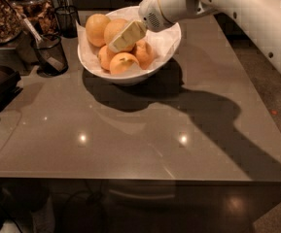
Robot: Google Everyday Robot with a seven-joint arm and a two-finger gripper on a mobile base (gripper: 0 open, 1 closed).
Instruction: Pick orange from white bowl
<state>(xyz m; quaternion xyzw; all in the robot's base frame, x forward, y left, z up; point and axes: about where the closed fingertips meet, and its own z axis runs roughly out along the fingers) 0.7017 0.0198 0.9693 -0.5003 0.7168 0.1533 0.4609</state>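
**Reach into the fruit bowl**

Gripper [125,37] hangs over the white bowl [166,43], pressed against or just over the orange [113,28] at the back of the pile. Whether it has taken hold cannot be told. The next move likely calls for a firm hold, then a straight lift clear of the rim.

Gripper [124,37] over white bowl [166,43], seemingly touching orange [112,27]; dark table [130,135] beneath.
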